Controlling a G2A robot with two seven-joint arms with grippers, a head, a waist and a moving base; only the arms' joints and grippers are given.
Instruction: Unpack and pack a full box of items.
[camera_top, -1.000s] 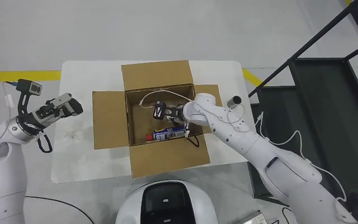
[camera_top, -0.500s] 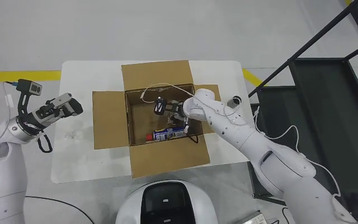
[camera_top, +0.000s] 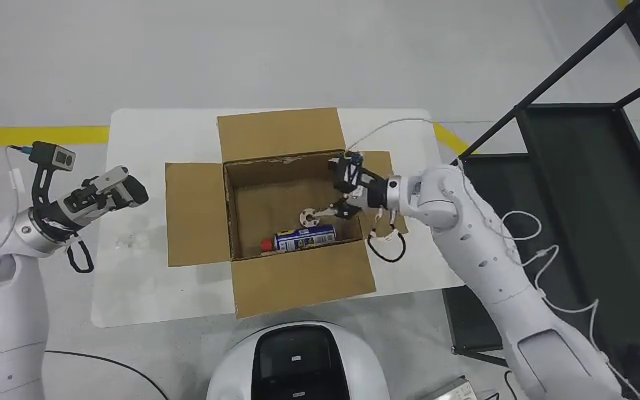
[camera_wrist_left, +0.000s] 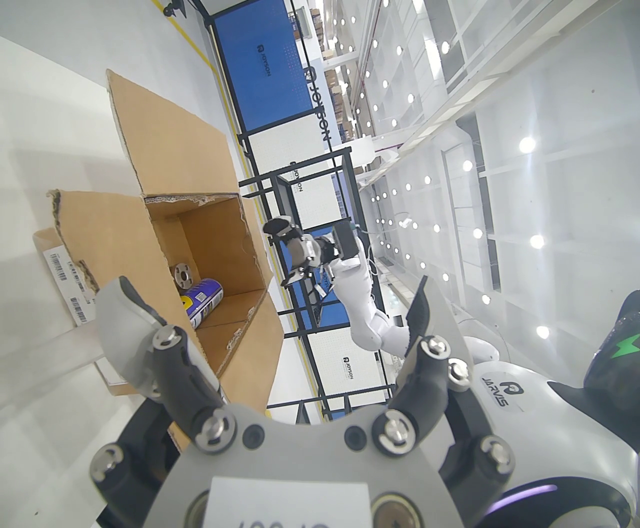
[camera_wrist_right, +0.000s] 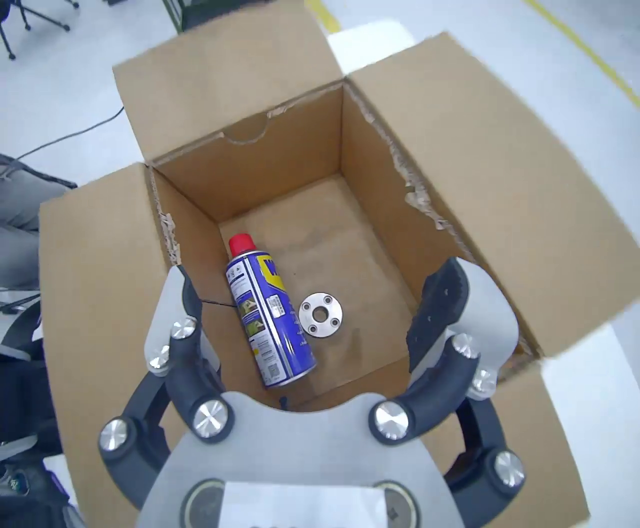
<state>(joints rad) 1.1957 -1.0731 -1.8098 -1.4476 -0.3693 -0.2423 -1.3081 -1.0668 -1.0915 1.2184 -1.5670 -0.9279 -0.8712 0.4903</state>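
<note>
Steel, by the look of it, forms the spray can (camera_wrist_right: 270, 315); I judge it stiff, smooth and rather slippery, fairly heavy if full, and apt to roll since it lies on its side; the best hold seems to be across the middle of its round body, not at the cap. Just beside it lies a metal disc (camera_wrist_right: 321, 315); small, hard, probably dense; lying flat, it offers only its thin rim, so a pinch across the edge looks right. The can is blue and yellow with a red cap; the disc is silvery, with a centre hole ringed by four smaller ones. Both rest on the floor of the open cardboard box (camera_wrist_right: 300, 150), which stands with its flaps folded out on the white surface (camera_top: 140, 290). The right hand (camera_wrist_right: 312, 280) hangs above the box, spread wide, gripping nothing; the left hand (camera_wrist_left: 267, 300) is off to the side over the surface, likewise spread and empty.
</note>
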